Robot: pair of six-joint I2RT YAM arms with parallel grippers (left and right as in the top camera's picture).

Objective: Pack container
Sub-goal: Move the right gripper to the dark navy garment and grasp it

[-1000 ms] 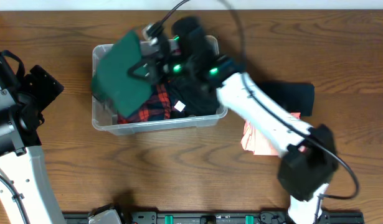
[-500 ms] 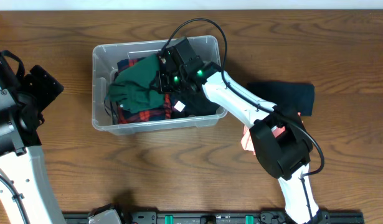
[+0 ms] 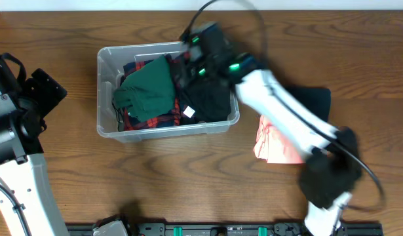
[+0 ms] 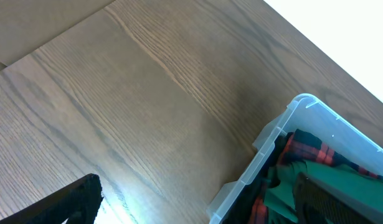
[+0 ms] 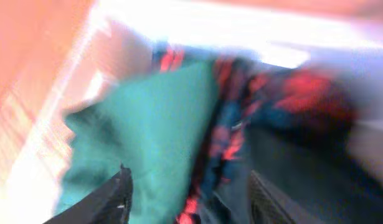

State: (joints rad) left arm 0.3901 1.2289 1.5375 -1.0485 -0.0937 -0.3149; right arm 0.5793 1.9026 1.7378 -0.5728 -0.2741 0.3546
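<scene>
the container (image 3: 104, 78) sits on the surface (image 3: 188, 183), a green garment (image 3: 152, 88) inside. the right tool (image 5: 190, 193) hangs over it, jaws spread, empty. the left tool (image 4: 197, 193), also spread and empty, is apart from it.

Readable text: none, in any of the three views.
White tag (image 3: 187, 113): a small white patch on the black cloth (image 3: 158, 120), inside the container (image 3: 104, 92) near its front wall. It is too small to read from overhead.
Right wrist view: all motion blur over the container, so no lettering can be made out.
Left wrist view: only a corner of the container shows, and no print can be made out on it.
</scene>
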